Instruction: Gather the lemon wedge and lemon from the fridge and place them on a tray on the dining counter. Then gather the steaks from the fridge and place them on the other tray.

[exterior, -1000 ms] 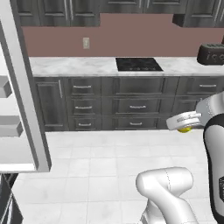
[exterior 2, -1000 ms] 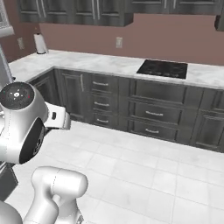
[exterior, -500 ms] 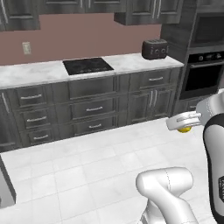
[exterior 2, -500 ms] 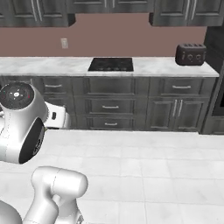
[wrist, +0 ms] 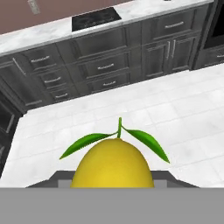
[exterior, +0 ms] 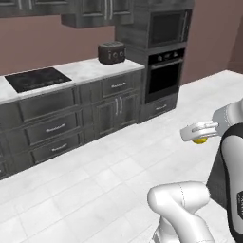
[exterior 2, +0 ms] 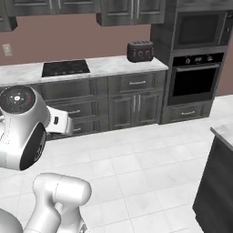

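One lemon (wrist: 112,162) sits between the finger tips in the hand view, its stem and two green leaves pointing away from the hand. I read the gripper (exterior: 199,136) as pinching the lemon across its widest part, with the jaws stopped partway by the fruit rather than pressed together. In the left base view, a patch of yellow shows beneath the white hand, which agrees with this grip.

I hold the fruit high and close to the arm body, well above the floor tiles (exterior: 95,180). I judge this posture suits transport: a tucked load swings less and clears the cabinets.

Ahead stand the dark lower cabinets (exterior 2: 132,104), the cooktop (exterior 2: 65,68), the toaster (exterior 2: 140,51) and the wall oven (exterior 2: 193,79). None of these is the destination. A dark block with a pale top edge (exterior 2: 223,132) shows at the right of the right base view; I judge it may be the dining counter, but I cannot confirm that, and I see no tray on it from here.

I judge the task is early: this lemon is in carriage and not yet set down.
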You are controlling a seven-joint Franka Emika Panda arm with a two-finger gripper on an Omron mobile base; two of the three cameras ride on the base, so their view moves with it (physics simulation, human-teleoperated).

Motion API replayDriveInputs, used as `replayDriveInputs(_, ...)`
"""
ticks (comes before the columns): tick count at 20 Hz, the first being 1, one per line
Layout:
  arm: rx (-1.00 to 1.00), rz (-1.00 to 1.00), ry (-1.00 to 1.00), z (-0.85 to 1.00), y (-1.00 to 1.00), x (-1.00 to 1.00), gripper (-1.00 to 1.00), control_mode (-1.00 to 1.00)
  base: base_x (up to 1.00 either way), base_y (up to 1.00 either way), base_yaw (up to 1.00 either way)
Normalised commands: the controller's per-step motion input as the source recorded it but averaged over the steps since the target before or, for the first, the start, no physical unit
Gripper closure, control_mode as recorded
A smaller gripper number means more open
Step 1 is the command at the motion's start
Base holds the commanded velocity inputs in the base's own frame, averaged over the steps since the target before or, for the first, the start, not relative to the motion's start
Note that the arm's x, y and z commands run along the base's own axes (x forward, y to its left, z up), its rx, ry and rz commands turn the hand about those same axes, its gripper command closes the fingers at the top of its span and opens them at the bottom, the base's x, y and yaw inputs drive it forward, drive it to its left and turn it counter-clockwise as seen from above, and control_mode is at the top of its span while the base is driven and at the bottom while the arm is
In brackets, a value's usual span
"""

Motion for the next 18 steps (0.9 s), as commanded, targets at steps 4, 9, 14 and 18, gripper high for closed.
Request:
replayDriveInputs(4,0.0,0.0,0.0,0.0,0.0,0.0,1.0,1.0,-0.02,-0.15,-0.5)
replayDriveInputs(9,0.0,0.0,0.0,0.0,0.0,0.0,1.0,1.0,0.0,-0.12,-0.5)
replayDriveInputs(14,0.0,0.0,0.0,0.0,0.0,0.0,1.0,1.0,0.0,-0.16,-0.48)
replayDriveInputs(18,0.0,0.0,0.0,0.0,0.0,0.0,1.0,1.0,0.0,-0.22,-0.46)
